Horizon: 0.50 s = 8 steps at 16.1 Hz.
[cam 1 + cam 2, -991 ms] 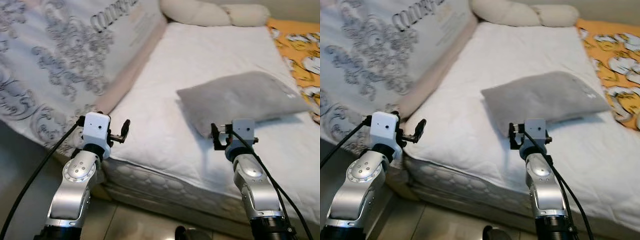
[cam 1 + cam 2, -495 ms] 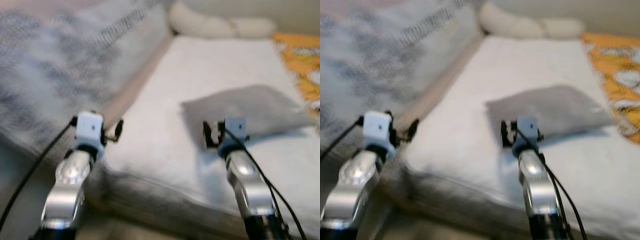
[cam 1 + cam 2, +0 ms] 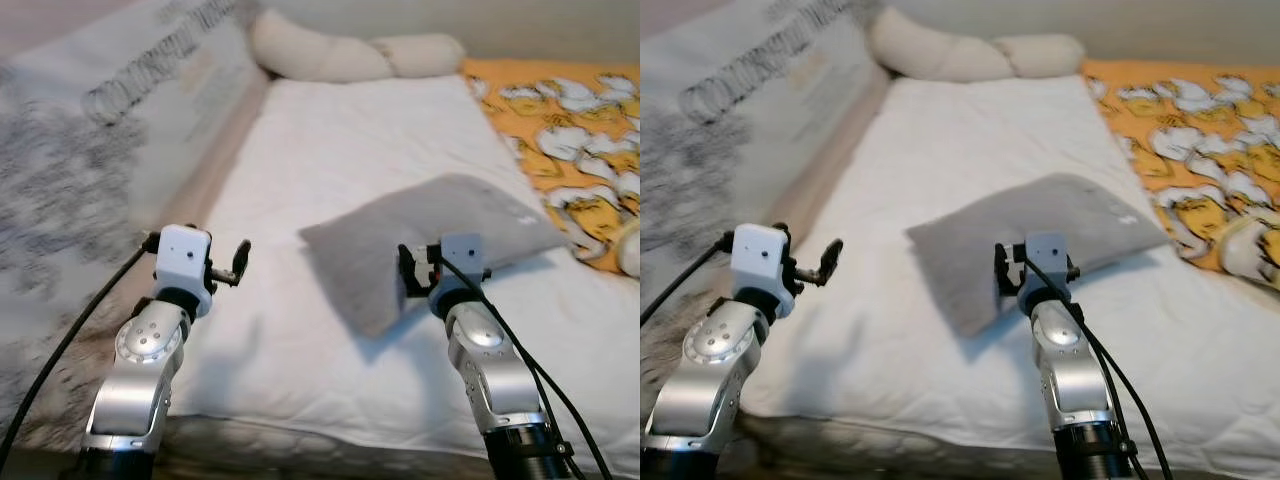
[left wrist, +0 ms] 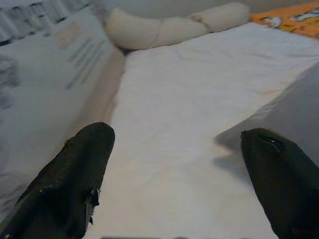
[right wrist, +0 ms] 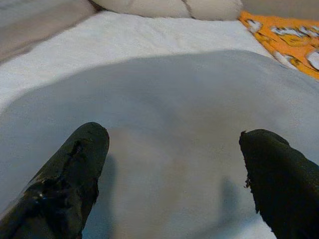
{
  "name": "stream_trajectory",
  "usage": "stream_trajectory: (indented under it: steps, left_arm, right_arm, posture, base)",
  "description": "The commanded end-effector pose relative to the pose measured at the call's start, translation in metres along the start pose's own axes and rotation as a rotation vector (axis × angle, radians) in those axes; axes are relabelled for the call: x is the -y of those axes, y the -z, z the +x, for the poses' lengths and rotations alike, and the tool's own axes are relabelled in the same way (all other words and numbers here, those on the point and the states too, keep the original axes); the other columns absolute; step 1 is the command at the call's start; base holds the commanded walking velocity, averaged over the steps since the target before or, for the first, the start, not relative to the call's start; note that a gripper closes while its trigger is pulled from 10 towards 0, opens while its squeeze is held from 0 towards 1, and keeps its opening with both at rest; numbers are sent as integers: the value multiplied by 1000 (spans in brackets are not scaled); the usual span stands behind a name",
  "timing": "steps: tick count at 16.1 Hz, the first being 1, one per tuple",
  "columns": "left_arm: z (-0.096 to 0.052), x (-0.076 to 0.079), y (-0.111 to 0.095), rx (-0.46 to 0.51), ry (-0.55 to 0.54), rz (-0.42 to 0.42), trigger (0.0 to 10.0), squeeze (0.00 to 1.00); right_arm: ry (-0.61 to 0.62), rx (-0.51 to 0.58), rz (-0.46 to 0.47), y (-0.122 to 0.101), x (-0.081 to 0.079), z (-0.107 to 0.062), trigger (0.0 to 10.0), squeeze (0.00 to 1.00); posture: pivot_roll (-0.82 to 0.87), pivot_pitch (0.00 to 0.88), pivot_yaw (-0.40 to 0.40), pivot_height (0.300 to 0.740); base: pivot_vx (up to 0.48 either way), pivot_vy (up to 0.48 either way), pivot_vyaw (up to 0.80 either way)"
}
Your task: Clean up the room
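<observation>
A grey pillow lies askew on the white bed sheet. My right gripper hovers open at the pillow's near edge. In the right wrist view the grey pillow spreads wide between and beyond that gripper's two black fingers, with nothing held. My left gripper is open over the bare sheet to the left of the pillow. In the left wrist view the left gripper points along the sheet toward a cream bolster, and the grey pillow's corner lies off to one side.
A long cream bolster lies across the head of the bed. An orange blanket with duck prints covers the bed's right side, with a white soft object on it. A grey-patterned quilt rises along the left.
The camera has moved closer to the bed and swung, with blur on the way. The right gripper now stands at the pillow's near edge, and both grippers stay open.
</observation>
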<state>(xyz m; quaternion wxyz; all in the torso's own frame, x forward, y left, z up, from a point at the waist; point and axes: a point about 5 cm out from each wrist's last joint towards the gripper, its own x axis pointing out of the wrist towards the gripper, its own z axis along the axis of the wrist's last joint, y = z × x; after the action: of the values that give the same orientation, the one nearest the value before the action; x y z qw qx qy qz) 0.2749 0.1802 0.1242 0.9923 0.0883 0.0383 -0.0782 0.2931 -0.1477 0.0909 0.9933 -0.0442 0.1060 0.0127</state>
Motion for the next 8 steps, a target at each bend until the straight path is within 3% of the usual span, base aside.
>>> stream_trajectory:
  steps: [1, 8]
  left_arm:
    - [1, 2, -2, 8, 4, -4, 10000, 0]
    - [2, 6, -1, -6, 31, 33, 10000, 0]
  right_arm:
    - [10, -3, -7, -1, 3, 1, 10000, 0]
    - [30, -67, -32, 8, 6, 2, 10000, 0]
  posture:
    - [44, 0, 42, 740]
    - [42, 0, 46, 740]
  base:
    - [0, 0, 0]
    - [0, 0, 0]
